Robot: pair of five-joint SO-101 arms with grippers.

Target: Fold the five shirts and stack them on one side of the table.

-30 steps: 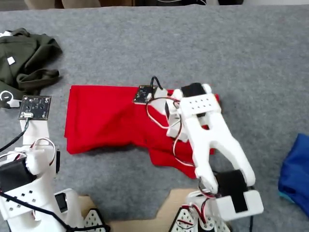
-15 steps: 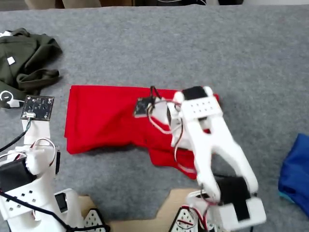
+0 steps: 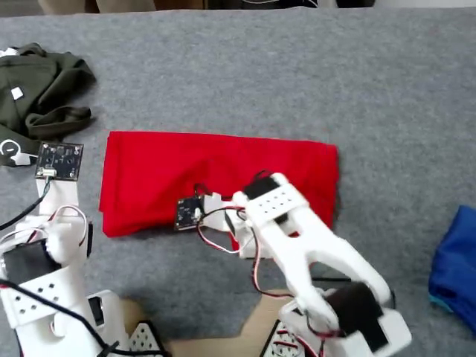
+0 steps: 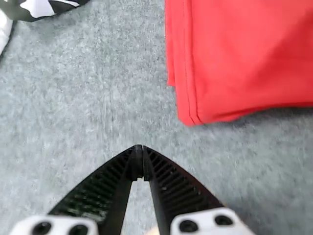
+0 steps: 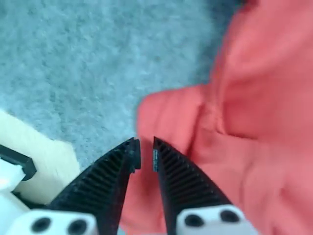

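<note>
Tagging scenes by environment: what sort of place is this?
Probably a lab rig for cloth folding: grey felt-like table, left arm and right arm mounted at its near edge, red shirt and dark green shirt on it.

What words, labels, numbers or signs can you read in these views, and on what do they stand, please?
No text can be read.
White tag on the dark green shirt: too small to read.
White print on what looks like the same shirt, left wrist view: cut off, unreadable.
Red shirt: no print seen.
</note>
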